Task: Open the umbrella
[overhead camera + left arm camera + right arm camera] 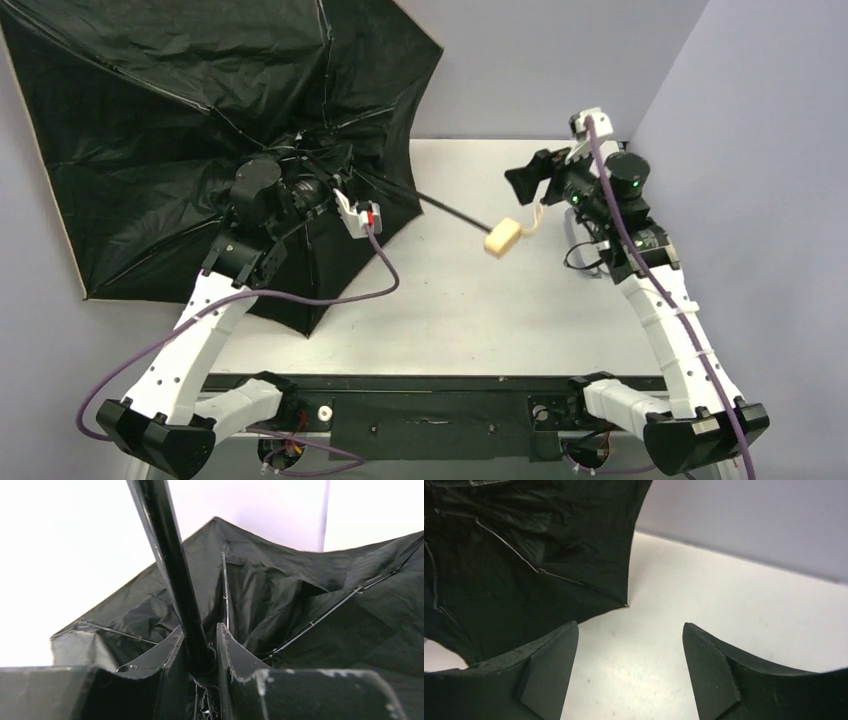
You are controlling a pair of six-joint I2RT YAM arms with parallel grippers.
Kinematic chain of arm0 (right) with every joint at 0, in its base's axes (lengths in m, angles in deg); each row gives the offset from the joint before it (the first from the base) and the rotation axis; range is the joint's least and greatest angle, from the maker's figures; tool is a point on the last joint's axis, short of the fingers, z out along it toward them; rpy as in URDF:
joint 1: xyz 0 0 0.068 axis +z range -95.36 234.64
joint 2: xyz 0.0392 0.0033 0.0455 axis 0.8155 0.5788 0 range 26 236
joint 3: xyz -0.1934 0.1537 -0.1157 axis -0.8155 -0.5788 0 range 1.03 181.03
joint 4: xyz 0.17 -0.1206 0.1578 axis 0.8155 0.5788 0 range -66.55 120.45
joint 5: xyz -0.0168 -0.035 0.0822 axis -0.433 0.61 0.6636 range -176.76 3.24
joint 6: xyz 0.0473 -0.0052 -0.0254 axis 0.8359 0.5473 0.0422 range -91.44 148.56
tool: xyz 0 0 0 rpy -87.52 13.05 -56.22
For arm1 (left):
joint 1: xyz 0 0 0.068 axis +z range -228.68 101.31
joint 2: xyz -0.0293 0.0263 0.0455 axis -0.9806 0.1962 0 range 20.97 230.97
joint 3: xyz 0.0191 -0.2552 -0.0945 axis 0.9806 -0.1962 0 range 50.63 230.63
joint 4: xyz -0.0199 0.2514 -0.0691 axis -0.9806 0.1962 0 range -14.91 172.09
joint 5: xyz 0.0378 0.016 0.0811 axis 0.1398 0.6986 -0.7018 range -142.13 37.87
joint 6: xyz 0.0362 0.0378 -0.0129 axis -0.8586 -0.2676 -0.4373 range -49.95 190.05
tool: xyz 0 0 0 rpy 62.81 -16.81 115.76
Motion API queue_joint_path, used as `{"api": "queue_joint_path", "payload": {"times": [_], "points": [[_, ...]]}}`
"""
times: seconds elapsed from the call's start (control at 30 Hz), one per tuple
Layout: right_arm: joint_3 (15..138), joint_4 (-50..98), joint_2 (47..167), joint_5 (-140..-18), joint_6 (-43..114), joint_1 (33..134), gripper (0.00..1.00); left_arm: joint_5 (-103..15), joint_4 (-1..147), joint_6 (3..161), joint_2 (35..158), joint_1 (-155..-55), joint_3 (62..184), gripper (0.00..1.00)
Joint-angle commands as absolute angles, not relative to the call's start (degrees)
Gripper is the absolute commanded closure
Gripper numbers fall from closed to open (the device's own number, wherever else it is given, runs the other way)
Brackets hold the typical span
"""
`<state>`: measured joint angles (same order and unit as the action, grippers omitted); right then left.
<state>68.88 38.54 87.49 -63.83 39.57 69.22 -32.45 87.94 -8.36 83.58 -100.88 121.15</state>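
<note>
Over the far left corner of the table [560, 310] we see the umbrella [150, 130] open. Its black-lined canopy [310, 610] spreads out past the table's left edge. The thin black shaft [440, 205] slants from the canopy toward the middle of the table and ends in the small beige handle [503, 238], which hangs above the table's centre.

Our left gripper [200, 647] is clenched on the shaft close to the canopy, with a finger [235, 655] pressed against each side of it.

Our right gripper [630, 645] sits over the far right part of the table, just beside the handle. Its jaws are spread wide and it grasps nothing; we see only bare tabletop between them.
</note>
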Motion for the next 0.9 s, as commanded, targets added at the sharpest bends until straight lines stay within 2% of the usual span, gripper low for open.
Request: {"api": "queue_joint_path", "payload": {"times": [0.0,0.1,0.27,0.47,0.67,0.77,0.87], "points": [[83.8,45.5,89.2,-57.9,39.6,67.5,0.27,-30.1,85.9,-32.7,81.4,-101.9,122.3,1.0],[91.4,55.8,92.8,-54.0,37.5,68.3,0.19,-30.0,86.6,-39.8,82.4,-102.0,122.4,1.0],[103.8,73.2,97.7,-52.3,30.8,76.0,0.17,-29.2,88.3,-45.4,83.3,-101.9,121.5,1.0],[102.8,84.8,99.9,-54.6,23.9,88.2,0.19,-30.9,84.9,-50.3,83.9,-101.9,117.1,1.0],[101.1,86.6,102.8,-61.8,21.3,97.9,0.2,-31.4,85.8,-52.3,82.4,-102.0,115.3,1.0],[99.8,86.0,103.9,-63.8,22.5,99.9,0.24,-31.8,85.6,-52.5,81.9,-102.4,114.7,1.0],[97.7,85.7,104.4,-63.7,25.1,100.8,0.31,-33.1,85.7,-51.8,81.3,-102.4,114.3,1.0]]}}
